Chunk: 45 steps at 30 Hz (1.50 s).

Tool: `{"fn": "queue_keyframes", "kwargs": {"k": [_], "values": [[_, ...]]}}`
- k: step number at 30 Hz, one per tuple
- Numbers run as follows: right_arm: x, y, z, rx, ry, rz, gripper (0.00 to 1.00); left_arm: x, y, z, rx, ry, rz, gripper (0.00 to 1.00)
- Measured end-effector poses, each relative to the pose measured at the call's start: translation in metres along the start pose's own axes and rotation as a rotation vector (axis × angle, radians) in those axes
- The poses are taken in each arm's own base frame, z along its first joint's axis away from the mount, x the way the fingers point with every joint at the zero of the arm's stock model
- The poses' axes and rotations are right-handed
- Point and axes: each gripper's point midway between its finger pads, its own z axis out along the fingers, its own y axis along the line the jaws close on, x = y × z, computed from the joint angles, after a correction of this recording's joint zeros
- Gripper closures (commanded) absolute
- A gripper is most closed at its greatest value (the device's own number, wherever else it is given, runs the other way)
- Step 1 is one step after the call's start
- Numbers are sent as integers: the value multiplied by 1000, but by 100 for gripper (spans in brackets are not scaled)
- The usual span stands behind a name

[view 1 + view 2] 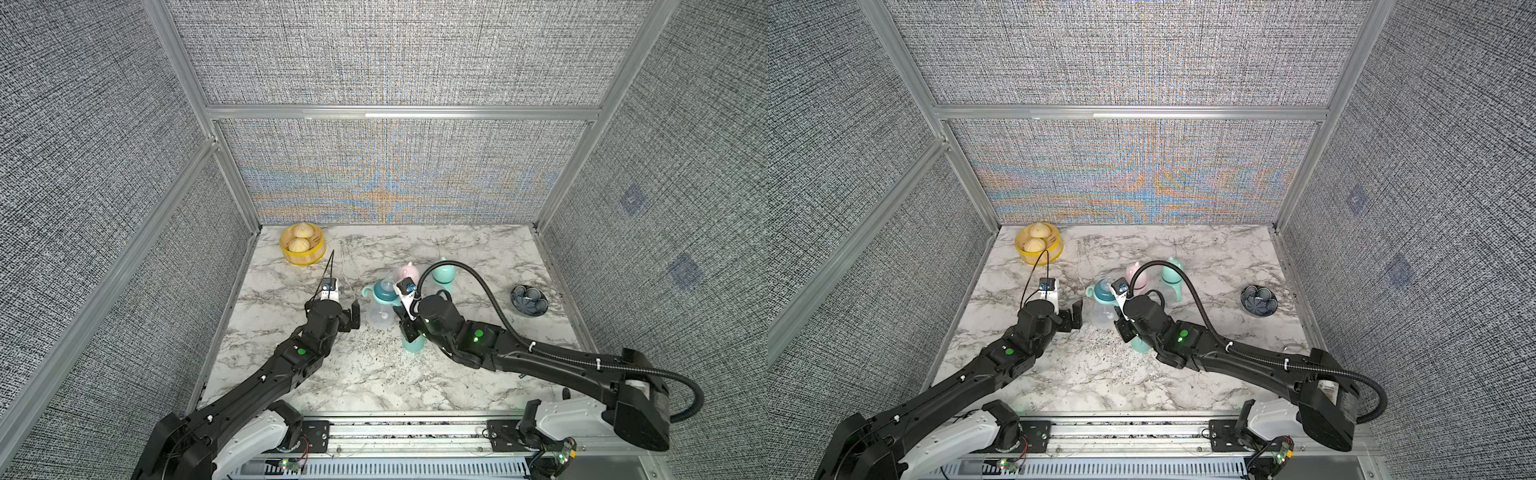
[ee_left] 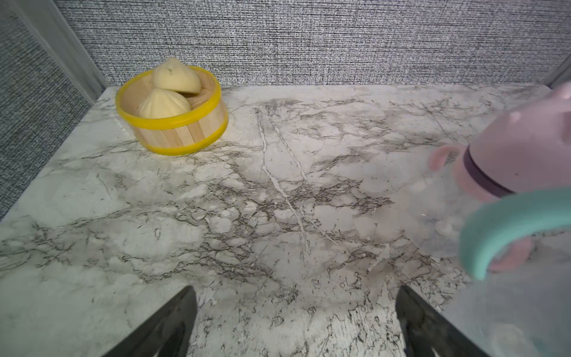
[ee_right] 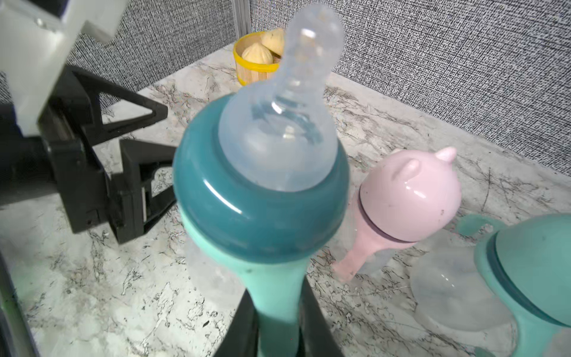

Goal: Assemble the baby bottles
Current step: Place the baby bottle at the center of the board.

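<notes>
Pinching tight with the right gripper (image 3: 278, 323) on the mint green looped plastic handle (image 3: 279, 278) of the clear baby bottle with teal collar (image 3: 259, 216), near the middle of the white marble table (image 1: 374, 374), just beside the wide-open left gripper (image 2: 296, 327).

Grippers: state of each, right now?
Left gripper: open, holding nothing.
Right gripper: shut on the mint handle of the uncapped bottle.

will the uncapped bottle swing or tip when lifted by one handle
Probably light: the bottle looks empty. Held by one handle in the right pincer, off-centre, it may tilt. The nipple looks soft, likely flexing if bumped.
</notes>
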Motion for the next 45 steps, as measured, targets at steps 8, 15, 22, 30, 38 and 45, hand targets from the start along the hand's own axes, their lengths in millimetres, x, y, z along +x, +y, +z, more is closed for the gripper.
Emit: {"fn": "queue_keyframes", "kwargs": {"k": [8,15,22,30,38,45], "values": [[28,5,24,51,28,-56,100,-10,15,8,-34,7,-55,0],[50,7,42,77,32,-107,100,-11,18,12,-20,19,-69,0],[72,14,59,91,27,-171,100,-8,16,13,1,25,-67,0],[78,18,65,100,-9,-203,100,-10,14,11,23,10,-74,0],[77,19,68,112,-36,-194,97,-10,14,10,26,9,-72,0],[75,18,66,117,-30,-201,82,-10,13,10,29,8,-72,0]]}}
